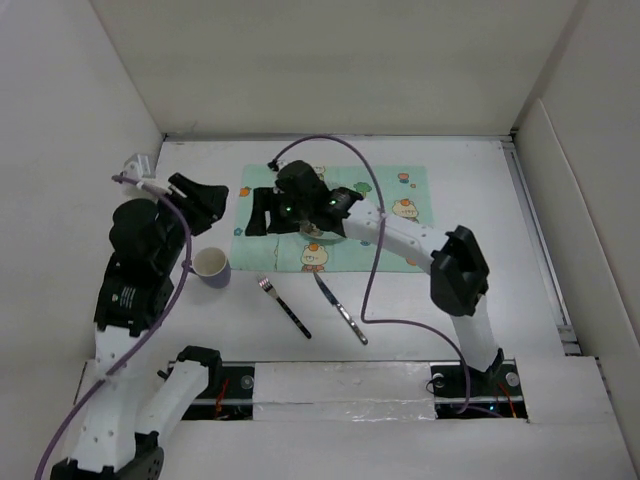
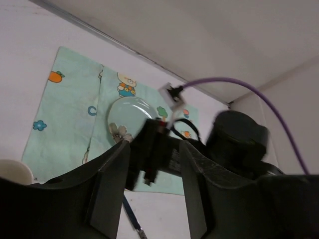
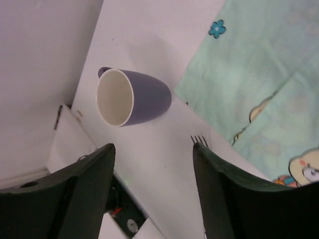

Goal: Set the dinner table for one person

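The white dinner table [image 1: 450, 300] holds a mint-green cartoon placemat [image 1: 400, 200] at its middle. A pale plate with a flower print [image 2: 127, 114] lies on the mat; my right arm mostly hides it in the top view. A purple mug [image 1: 211, 266] stands left of the mat, with a fork [image 1: 284, 305] and a knife [image 1: 340, 310] in front of it. My right gripper [image 1: 260, 212] hangs open and empty over the mat's left edge, looking down on the mug [image 3: 132, 97] and fork tines [image 3: 199, 140]. My left gripper [image 1: 210, 203] is open and empty, raised above the mug.
White wall panels enclose the table on the left, back and right. A metal rail [image 1: 535, 230] runs along the right side. A purple cable [image 1: 375, 250] loops from the right arm over the mat. The arm bases stand at the near edge.
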You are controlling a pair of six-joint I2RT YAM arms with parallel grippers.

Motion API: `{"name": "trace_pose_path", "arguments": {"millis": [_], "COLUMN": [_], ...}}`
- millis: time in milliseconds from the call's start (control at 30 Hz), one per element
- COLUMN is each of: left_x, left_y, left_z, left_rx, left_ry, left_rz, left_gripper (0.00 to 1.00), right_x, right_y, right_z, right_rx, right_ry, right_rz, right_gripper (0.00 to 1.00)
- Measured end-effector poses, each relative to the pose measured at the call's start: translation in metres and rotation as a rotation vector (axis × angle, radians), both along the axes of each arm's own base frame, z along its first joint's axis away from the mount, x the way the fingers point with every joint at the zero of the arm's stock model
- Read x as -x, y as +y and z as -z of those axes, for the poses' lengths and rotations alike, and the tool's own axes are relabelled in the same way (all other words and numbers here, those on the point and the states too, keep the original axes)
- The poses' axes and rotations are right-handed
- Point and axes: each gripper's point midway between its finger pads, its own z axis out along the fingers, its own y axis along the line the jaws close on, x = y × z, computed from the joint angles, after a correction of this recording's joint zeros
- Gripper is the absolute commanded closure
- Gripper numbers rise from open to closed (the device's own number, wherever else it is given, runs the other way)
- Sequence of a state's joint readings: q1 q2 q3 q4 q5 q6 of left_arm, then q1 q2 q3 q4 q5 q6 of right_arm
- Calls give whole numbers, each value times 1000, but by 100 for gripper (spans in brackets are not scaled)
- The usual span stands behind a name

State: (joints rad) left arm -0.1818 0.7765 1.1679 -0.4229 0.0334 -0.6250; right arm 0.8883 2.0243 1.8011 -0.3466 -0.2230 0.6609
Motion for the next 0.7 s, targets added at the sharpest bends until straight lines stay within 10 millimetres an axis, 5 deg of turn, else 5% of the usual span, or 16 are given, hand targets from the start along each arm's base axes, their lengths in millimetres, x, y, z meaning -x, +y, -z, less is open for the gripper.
{"name": "trace_pose_path", "arguments": {"millis": [233, 533, 633, 667, 700], "left_x": [36, 45, 46, 47, 48], "left_y": [6, 6, 6, 6, 6], "left_z": [-26, -10, -7, -5, -4], "left_rx": [60, 47, 39, 37, 32], "left_ry": [-51, 19, 32, 39, 43], "left_rz": [-14, -8, -5, -5, -3], "left_gripper": [57, 57, 57, 57, 57], "right_x": [9, 27, 33, 34, 36], "right_y": [60, 97, 103, 105, 107], "right_z": [20, 83, 97, 99, 99], "right_rx": [58, 131, 141, 137, 129], "right_ry": [-29, 30, 53, 68, 70], "right_rz": [-79, -119, -119, -110, -110], "right_gripper": [23, 25, 48, 73, 82]}}
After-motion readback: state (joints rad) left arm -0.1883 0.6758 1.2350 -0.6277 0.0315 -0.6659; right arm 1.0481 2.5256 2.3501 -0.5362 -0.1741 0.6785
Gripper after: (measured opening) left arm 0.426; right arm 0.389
